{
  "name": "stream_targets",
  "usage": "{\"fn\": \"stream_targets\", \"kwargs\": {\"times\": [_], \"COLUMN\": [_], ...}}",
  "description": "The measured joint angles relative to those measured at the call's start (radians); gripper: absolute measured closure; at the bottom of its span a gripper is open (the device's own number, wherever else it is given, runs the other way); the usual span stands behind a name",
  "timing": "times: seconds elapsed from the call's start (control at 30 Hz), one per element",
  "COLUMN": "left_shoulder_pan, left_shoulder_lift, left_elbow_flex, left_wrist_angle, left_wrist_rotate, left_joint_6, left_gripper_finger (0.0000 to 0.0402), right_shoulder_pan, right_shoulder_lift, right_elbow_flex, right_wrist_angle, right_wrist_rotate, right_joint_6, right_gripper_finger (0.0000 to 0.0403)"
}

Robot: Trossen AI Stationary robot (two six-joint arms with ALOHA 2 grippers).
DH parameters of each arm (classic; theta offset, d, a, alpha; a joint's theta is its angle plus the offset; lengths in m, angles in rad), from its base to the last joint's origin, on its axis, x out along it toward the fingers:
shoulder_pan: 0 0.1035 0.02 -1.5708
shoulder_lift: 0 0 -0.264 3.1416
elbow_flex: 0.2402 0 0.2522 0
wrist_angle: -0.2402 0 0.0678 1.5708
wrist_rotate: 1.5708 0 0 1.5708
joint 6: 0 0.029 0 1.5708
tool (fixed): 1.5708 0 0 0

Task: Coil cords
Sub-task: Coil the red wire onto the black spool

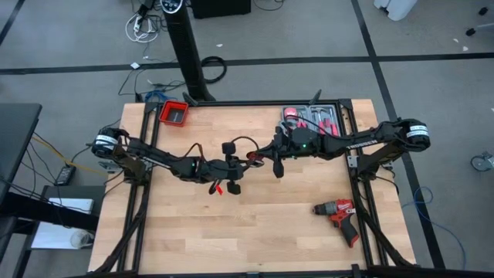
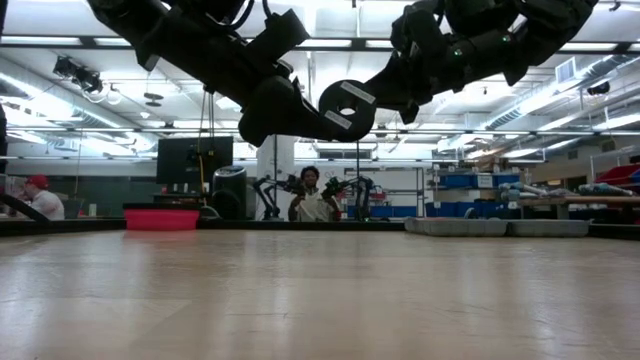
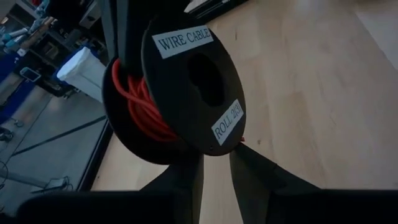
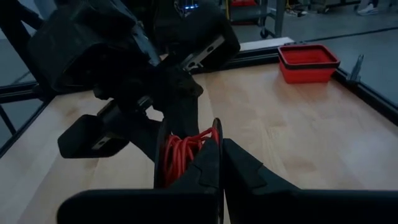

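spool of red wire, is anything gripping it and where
The left gripper holds the black spool by the rim of one flange. The right gripper is shut at the red wire; whether it pinches the wire cannot be told.

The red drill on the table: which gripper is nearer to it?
Right. The right gripper hangs near the table's middle, up and left of the drill in the high view. The left gripper, holding the spool of red wire, sits farther left.

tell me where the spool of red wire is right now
The spool hangs mid-table between the arms in the high view, clamped in the left gripper, with the right gripper beside it.
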Motion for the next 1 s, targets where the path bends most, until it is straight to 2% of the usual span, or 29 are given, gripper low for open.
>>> {"fn": "stream_targets", "kwargs": {"times": [0.47,1.0], "left_shoulder_pan": [0.000,0.002], "left_shoulder_lift": [0.000,0.000], "left_elbow_flex": [0.000,0.000], "left_wrist_angle": [0.004,0.010], "left_wrist_rotate": [0.004,-0.007], "left_joint_6": [-0.003,-0.004], "left_gripper_finger": [0.0321,0.0321], "right_shoulder_pan": [0.017,0.029], "right_shoulder_lift": [0.000,0.000], "right_elbow_flex": [0.000,0.000], "right_wrist_angle": [0.004,0.027], "right_wrist_rotate": [-0.014,0.019], "right_joint_6": [0.009,-0.008], "right_gripper_finger": [0.0401,0.0401]}}
